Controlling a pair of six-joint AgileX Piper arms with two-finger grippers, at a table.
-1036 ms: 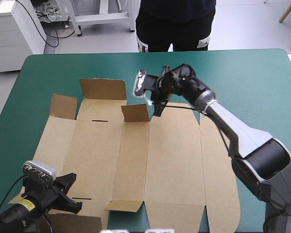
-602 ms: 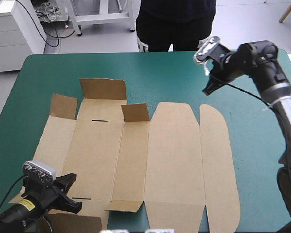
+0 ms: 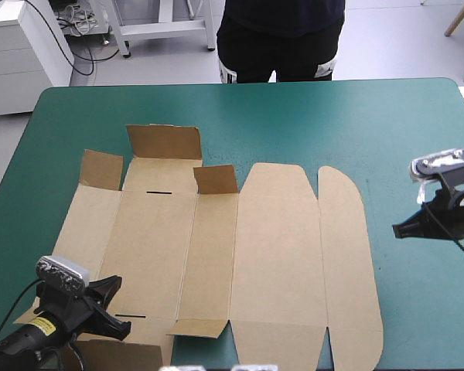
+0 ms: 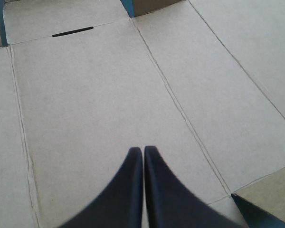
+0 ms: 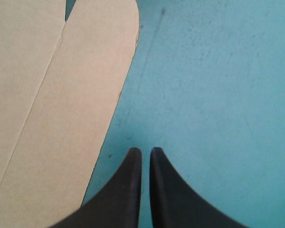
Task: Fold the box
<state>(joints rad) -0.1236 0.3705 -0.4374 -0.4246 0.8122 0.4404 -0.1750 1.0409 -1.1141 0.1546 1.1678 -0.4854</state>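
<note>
Cardboard filled over a third of the high view: the brown box [image 3: 278, 255] lay unfolded and flat across the left and middle of the teal-green cover [image 3: 294, 108], with three small flaps [image 3: 164, 141] tilted up along its far edge and a near flap [image 3: 197, 328] lifted at its near edge. The left gripper [image 3: 121, 309] hung over the sheet's near left corner, while the right gripper [image 3: 400, 230] stood clear of the board, over bare cover to its right. From the left wrist, the black fingers [image 4: 130, 190] met in a pointed arch, holding nothing, above a wide panel, with a dark slot [image 4: 72, 32] ahead of them. From the right wrist, that gripper's fingers [image 5: 166, 190] were pressed almost together, empty, over the cover, just beside the box's rounded outer flap [image 5: 52, 95].
</note>
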